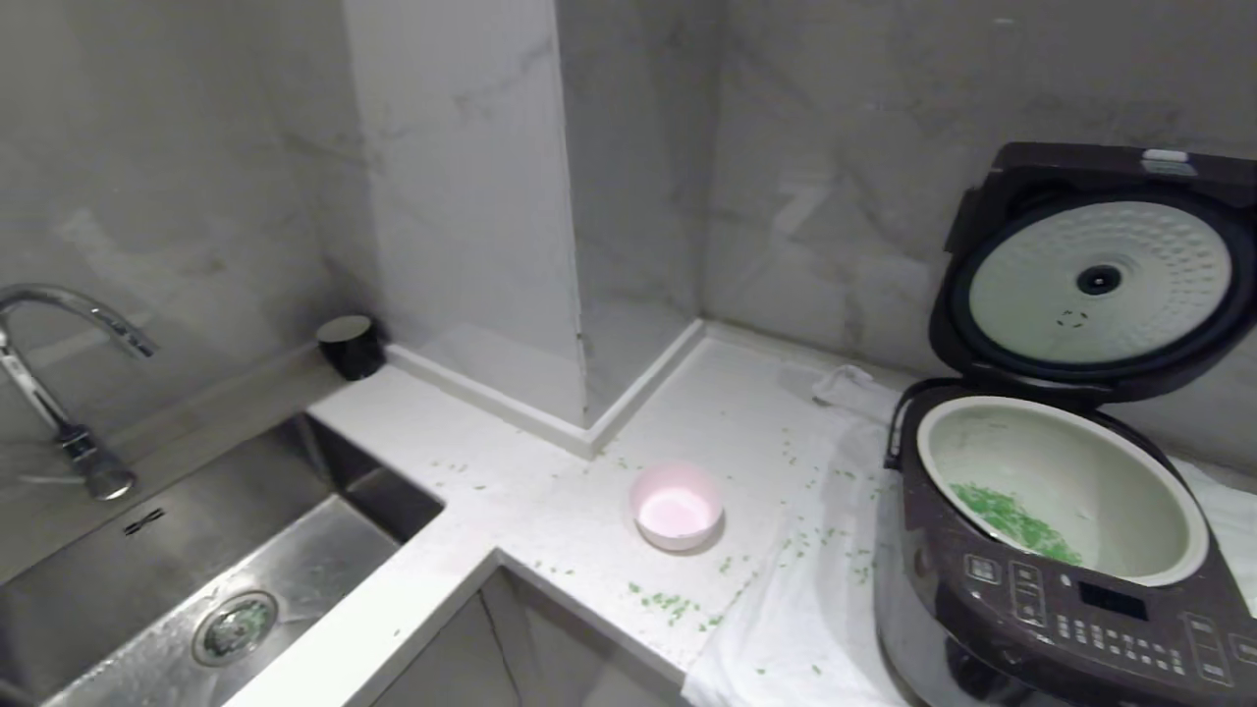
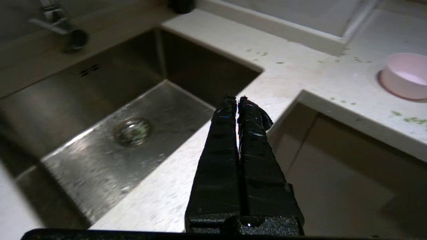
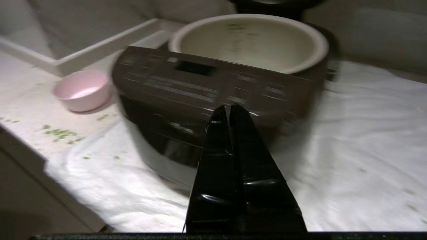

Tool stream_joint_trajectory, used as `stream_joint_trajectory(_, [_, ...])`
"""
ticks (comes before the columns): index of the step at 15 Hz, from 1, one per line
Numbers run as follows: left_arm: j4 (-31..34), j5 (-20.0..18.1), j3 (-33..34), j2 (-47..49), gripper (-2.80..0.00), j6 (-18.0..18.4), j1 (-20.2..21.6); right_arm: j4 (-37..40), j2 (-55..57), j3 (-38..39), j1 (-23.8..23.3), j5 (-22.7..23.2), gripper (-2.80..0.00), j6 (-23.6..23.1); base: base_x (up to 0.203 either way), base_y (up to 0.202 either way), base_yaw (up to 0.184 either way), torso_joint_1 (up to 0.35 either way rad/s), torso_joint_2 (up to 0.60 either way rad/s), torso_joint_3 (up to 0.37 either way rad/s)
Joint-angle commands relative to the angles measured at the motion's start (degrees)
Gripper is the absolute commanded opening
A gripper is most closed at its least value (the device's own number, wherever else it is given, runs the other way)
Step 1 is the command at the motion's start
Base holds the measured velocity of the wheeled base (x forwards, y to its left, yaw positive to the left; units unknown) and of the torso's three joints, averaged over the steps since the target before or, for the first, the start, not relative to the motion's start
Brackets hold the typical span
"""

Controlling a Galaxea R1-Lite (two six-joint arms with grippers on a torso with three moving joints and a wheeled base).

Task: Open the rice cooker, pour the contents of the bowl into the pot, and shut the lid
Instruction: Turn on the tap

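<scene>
The dark rice cooker (image 1: 1051, 599) stands at the right of the counter with its lid (image 1: 1095, 280) raised upright, dimpled plate facing me. Its pale pot (image 1: 1065, 486) holds a patch of green bits (image 1: 1007, 518). The pink bowl (image 1: 676, 506) sits upright and looks empty on the counter, left of the cooker. Neither arm shows in the head view. My left gripper (image 2: 236, 99) is shut and empty, above the counter edge beside the sink, with the bowl (image 2: 405, 76) off to its side. My right gripper (image 3: 228, 108) is shut and empty, in front of the cooker's panel (image 3: 213, 85).
A steel sink (image 1: 226, 579) with a curved tap (image 1: 59, 393) fills the left. A white cloth (image 1: 805, 609) lies under the cooker. Green bits are scattered over the counter (image 1: 678, 604) and cloth. A small black cup (image 1: 351, 346) stands by the marble pillar (image 1: 471, 196).
</scene>
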Motion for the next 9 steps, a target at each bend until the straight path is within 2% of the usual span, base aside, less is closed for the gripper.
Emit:
stream_joint_trajectory(1, [0.1, 0.0, 0.0, 0.1, -2.80, 0.0, 0.0, 0.0, 0.0, 0.1, 0.0, 0.0, -2.80, 0.0, -0.004, -0.007, 0.178, 0.002, 0.00, 0.002])
stream_joint_trajectory(3, [0.0, 0.0, 0.0, 0.1, -2.80, 0.0, 0.0, 0.0, 0.0, 0.1, 0.0, 0.0, -2.80, 0.0, -0.003, -0.006, 0.159, 0.002, 0.00, 0.003])
stream_joint_trajectory(5, [0.0, 0.0, 0.0, 0.1, -2.80, 0.0, 0.0, 0.0, 0.0, 0.1, 0.0, 0.0, -2.80, 0.0, 0.000, -0.002, 0.084, 0.005, 0.00, 0.002])
stream_joint_trajectory(9, [0.0, 0.0, 0.0, 0.1, -2.80, -0.2, 0.0, 0.0, 0.1, 0.1, 0.0, 0.0, -2.80, 0.0, 0.000, 0.000, 0.000, 0.000, 0.00, 0.000])
